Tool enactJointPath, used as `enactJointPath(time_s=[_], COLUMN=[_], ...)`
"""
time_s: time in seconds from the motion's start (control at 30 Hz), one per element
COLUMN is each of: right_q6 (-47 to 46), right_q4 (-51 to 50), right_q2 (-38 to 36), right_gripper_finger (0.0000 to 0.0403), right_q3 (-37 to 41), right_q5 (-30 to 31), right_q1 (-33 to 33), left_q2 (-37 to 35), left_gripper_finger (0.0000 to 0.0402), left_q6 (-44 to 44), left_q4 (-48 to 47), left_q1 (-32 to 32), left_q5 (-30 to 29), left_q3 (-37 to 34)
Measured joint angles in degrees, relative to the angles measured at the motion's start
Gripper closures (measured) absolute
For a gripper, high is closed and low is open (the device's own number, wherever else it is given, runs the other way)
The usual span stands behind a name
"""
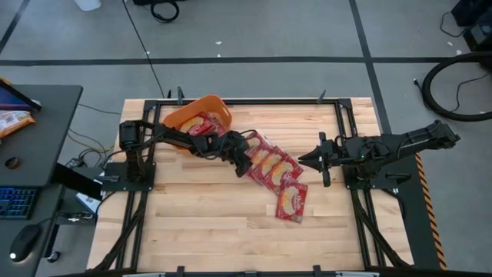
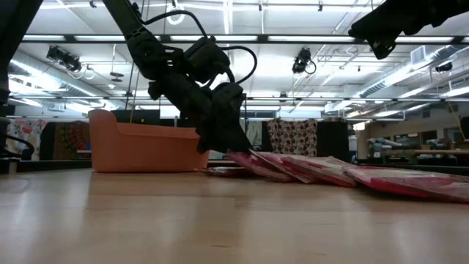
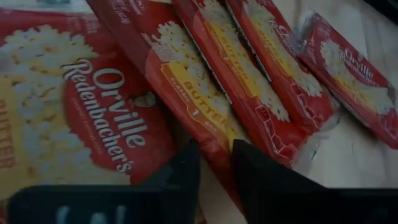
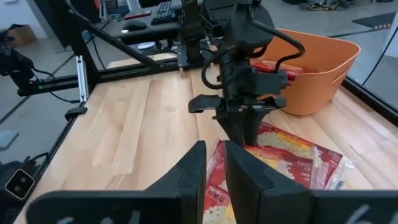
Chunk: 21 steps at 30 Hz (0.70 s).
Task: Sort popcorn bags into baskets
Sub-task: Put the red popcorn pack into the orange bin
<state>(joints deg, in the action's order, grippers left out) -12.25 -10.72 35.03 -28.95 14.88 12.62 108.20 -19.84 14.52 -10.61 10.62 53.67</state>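
A pale wooden table point(image 1: 215, 223) fills the frame under a big workshop ceiling. Our left gripper point(image 1: 241, 164) is down at the near edge of the fanned row of popcorn bags point(image 1: 270, 164), its fingers point(image 3: 180, 165) nearly together and pinching the edge of one bag point(image 3: 186, 93); we cannot tell if the grip is firm. Behind it, back toward the arm's base, sits the orange basket point(image 1: 217, 105), already holding a couple of bags. Our right gripper point(image 1: 307, 159) hovers above the table beyond the far side of the pile, fingers close together around nothing. To do this well, we should grip only the top bag, lift before swinging back, and clear the basket's rim.
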Motion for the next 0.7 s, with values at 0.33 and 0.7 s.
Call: enactJointPath(time_s=[0.33,0.7], right_q6=[0.00,0.00], right_q4=[0.85,1.29], right_q2=[0.26,0.26], right_gripper_finger=[0.0341,0.0341], right_q3=[0.00,0.00], right_q5=[-0.01,-0.03], right_q1=[0.00,0.00], left_q2=[-0.96,-16.73], left_gripper_finger=[0.0392,0.0398], left_q6=[5.18,6.01], left_q4=[0.63,-14.97], left_q1=[0.87,-0.90], left_q5=[0.27,1.50], left_q3=[-0.02,0.96])
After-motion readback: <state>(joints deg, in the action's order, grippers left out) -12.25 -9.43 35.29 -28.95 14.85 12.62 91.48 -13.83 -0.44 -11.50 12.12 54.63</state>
